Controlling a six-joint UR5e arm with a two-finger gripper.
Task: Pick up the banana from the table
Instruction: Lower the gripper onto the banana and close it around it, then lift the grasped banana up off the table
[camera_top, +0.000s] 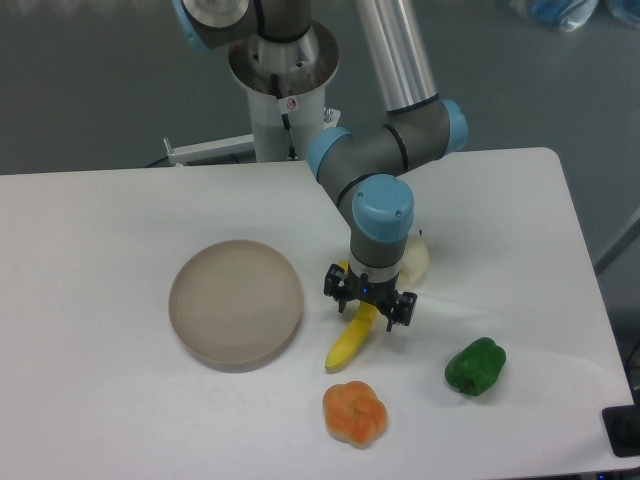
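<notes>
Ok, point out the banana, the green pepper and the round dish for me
banana (348, 345), fixed camera view, on the lower yellow half below the gripper.
green pepper (475, 366), fixed camera view, on the middle of its body.
round dish (236, 302), fixed camera view, on its bare inside.

Dark grey floor (90, 90) behind, even overhead light.

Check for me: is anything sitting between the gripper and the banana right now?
Nothing visible. The gripper is directly over the upper half of the banana, fingers open on either side. The pear sits behind the arm, the dish to the left, both clear of the banana.
</notes>
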